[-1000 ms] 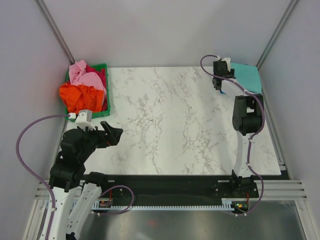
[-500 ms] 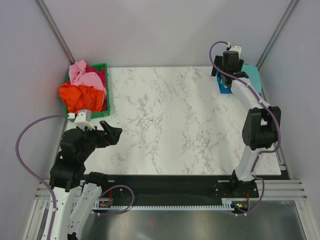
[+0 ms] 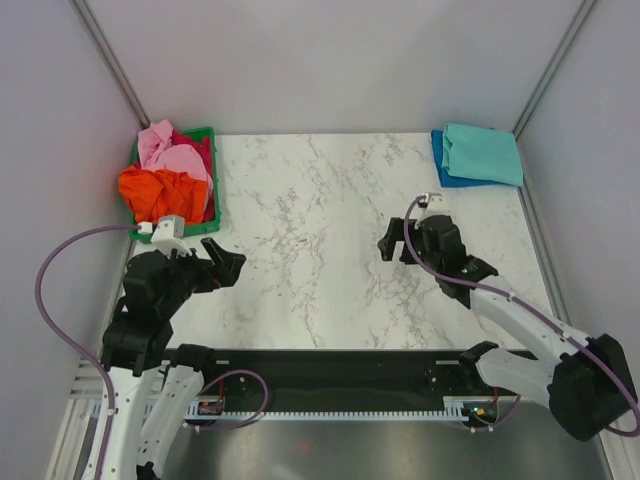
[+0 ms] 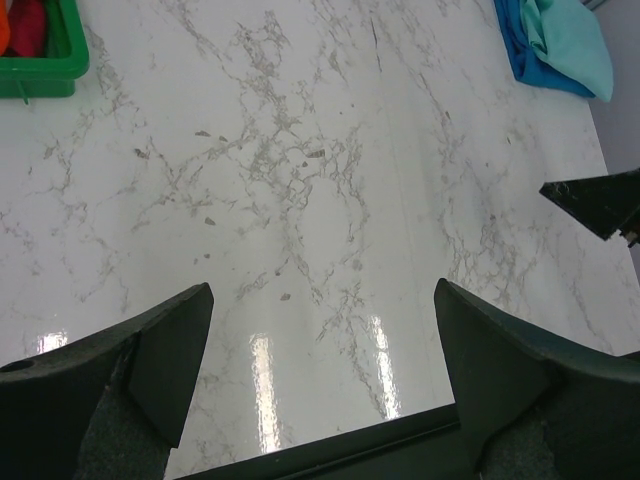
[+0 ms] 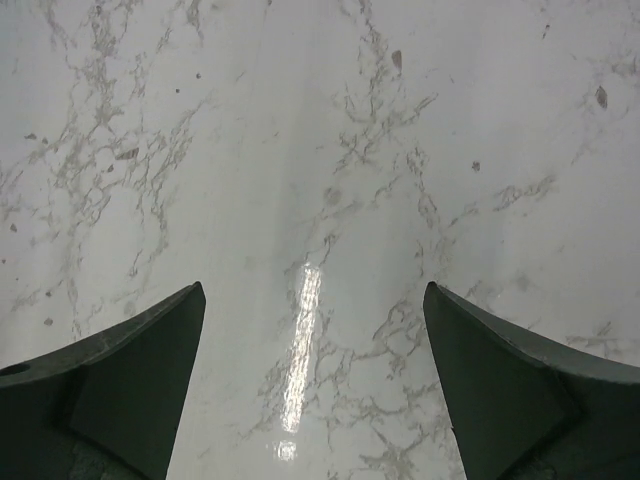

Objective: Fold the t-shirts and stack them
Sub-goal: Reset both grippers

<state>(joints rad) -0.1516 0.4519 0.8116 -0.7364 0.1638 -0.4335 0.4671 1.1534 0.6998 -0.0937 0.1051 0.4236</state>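
Observation:
A folded mint-teal t-shirt lies on a folded bright blue t-shirt at the table's back right corner; the stack also shows in the left wrist view. Orange, pink and red t-shirts are heaped in the green crate at the back left. My left gripper is open and empty over the table's left front, below the crate. My right gripper is open and empty over bare marble right of centre, well short of the stack.
The crate's corner with red cloth shows in the left wrist view, and one finger of the right gripper at its right edge. The right wrist view shows only the marble tabletop. Grey walls close in the table.
My right arm has drawn back from the back right corner to the middle right of the table, leaving the mint-teal shirt on the blue one. The left arm has barely moved.

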